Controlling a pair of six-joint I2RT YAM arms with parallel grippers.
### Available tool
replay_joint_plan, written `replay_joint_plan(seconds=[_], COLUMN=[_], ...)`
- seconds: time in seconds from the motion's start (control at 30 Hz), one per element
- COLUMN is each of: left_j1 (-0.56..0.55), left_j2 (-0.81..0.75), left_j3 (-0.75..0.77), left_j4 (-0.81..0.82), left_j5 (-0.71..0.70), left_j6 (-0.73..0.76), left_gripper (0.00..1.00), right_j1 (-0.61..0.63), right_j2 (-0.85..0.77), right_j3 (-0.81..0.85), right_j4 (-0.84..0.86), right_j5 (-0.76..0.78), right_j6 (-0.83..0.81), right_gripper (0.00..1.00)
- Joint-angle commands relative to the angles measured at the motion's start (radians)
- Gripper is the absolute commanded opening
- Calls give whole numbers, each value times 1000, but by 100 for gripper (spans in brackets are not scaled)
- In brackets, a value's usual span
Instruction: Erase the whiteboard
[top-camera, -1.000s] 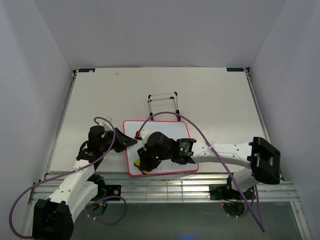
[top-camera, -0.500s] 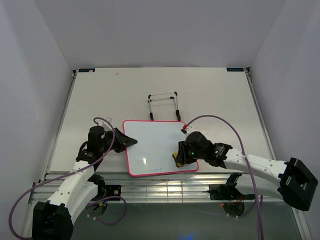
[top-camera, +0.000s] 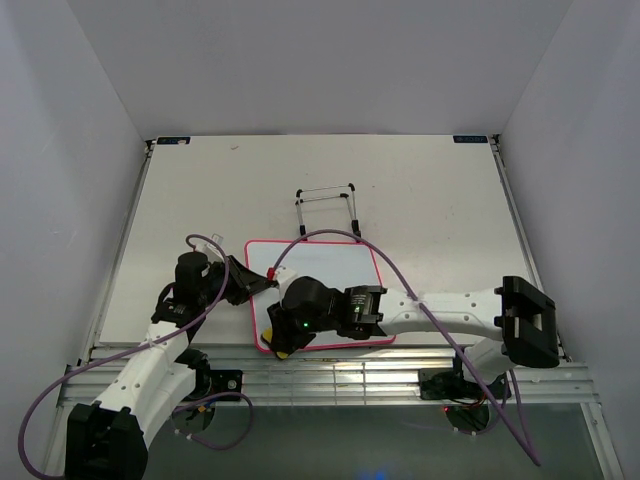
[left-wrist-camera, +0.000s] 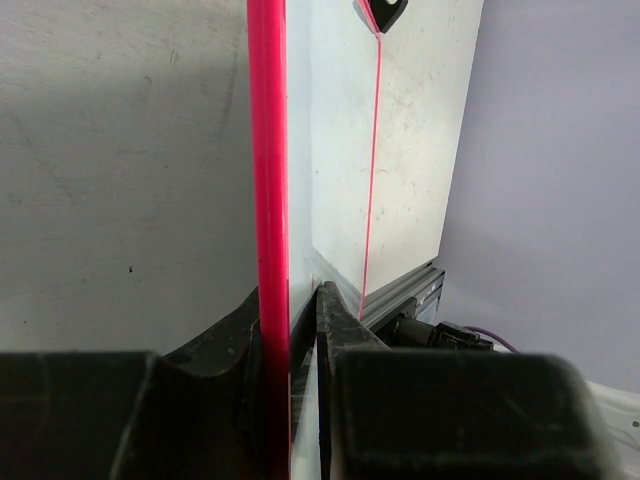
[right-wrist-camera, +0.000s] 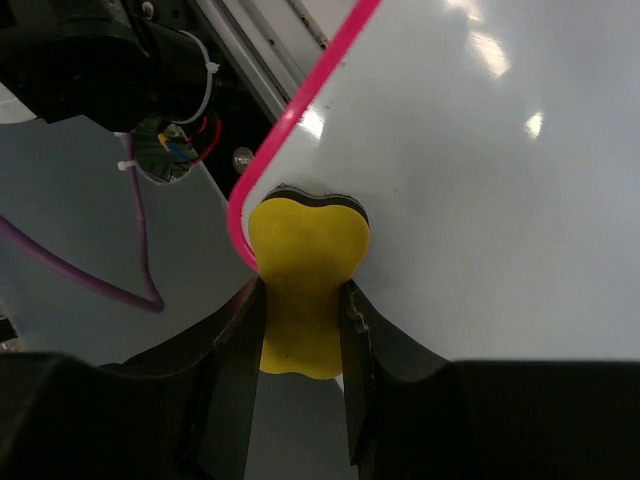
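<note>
The whiteboard (top-camera: 330, 262) is laid flat on the desk (top-camera: 200, 190), near its front edge and between the two arms, so that its writing face is turned up for wiping. Its left edge is pinched by the left tool (top-camera: 258, 283). In the left wrist view the pink-red frame (left-wrist-camera: 268, 150) is seen clamped between the two fingers, a hold judged to be meant to stop the board sliding under the strokes. A yellow eraser (right-wrist-camera: 305, 265) is gripped by the right tool (right-wrist-camera: 300, 320), whose fingers are pressed in on its narrow waist, with the dark felt side turned down onto the board. The eraser is placed at the board's near-left rounded corner, right against the frame, where a stroke is judged to end or turn. No marks can be made out on the surface that is shown; what lies under the right arm is hidden. A silver-grey metal stand (top-camera: 327, 205) is set just beyond the far edge; whether it touches the board cannot be told.
</note>
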Motion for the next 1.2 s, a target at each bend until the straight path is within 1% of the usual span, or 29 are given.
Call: replay_joint_plan(seconds=[0.0,0.07,0.1,0.13,0.2,0.23,0.27,0.33,0.37,0.4,0.47,0.5,0.57,0.6,0.67,0.77,0.8,0.83,0.9,0.93,1.0,1.03,1.07,1.1,1.13,1.17], left_j1=[-3,-3,-3,-4,-3,-3,-3,-3,-3,-3,-1,-1,-3,-3,-1,-3,-1,-1,-3,-3,-3,-3,-3,-3,-1,-3], left_j2=[-2,-2,-2,-2,0,-3,-3,-9,-13,-14,-14,-16,-11,-2,6,10,10,10,12,10,6,6,9,9,10,9], left_j3=[-7,-6,-7,-7,-4,3,8,17,19,19,14,10,0,-1,-1,-1,-1,0,2,5,6,10,13,16,20,23], left_j4=[-7,-9,-10,-9,-15,-22,-29,-41,-42,-42,-41,-38,-26,-21,-18,-12,-9,-9,-13,-16,-22,-26,-27,-35,-39,-41], left_j5=[-195,-202,-204,-204,-210,-214,-228,-237,-239,-241,-242,-238,-234,-233,-228,-219,-215,-214,-213,-218,-219,-221,-221,-221,-222,-222], left_j6=[102,103,102,100,103,106,109,114,117,119,117,116,113,114,116,117,117,116,114,116,114,117,122,123,126,132], left_gripper=[0,0,0,0,0,0,0,0,0,0,0,0,0,0,0,0,0,0,0,0,0,0,0,0,0,0], right_j1=[32,29,20,-2,-28,-63,-83,-154,-175,-227,-283,-324,-353,-376,-399,-409,-402,-389,-340,-324,-298,-297,-297,-309,-339,-374], right_j2=[59,39,4,-22,-112,-148,-224,-312,-403,-447,-558,-585,-635,-642,-636,-571,-552,-533,-482,-466,-421,-409,-390,-387,-384,-396], right_j3=[45,-1,-31,-121,-232,-351,-415,-536,-637,-679,-757,-766,-770,-759,-751,-719,-687,-667,-613,-555,-506,-471,-460,-457,-466,-521], right_j4=[-55,-78,-83,-86,-93,-99,-110,-110,-122,-139,-182,-234,-283,-315,-322,-275,-244,-175,-127,-80,-35,-26,-56,-78,-101,-116], right_j5=[-34,18,27,40,60,66,67,45,41,38,26,31,41,47,40,8,-56,-74,-84,-95,-136,-143,-129,-76,-72,-87], right_j6=[9,19,30,42,91,108,143,170,182,199,206,202,193,176,160,125,110,93,85,81,55,44,26,15,9,6], right_gripper=[8,8,8,8,8,8,8,8,8,8,8,8,8,8,8,8,8,8,8,8,8,8,8,8,8,8])
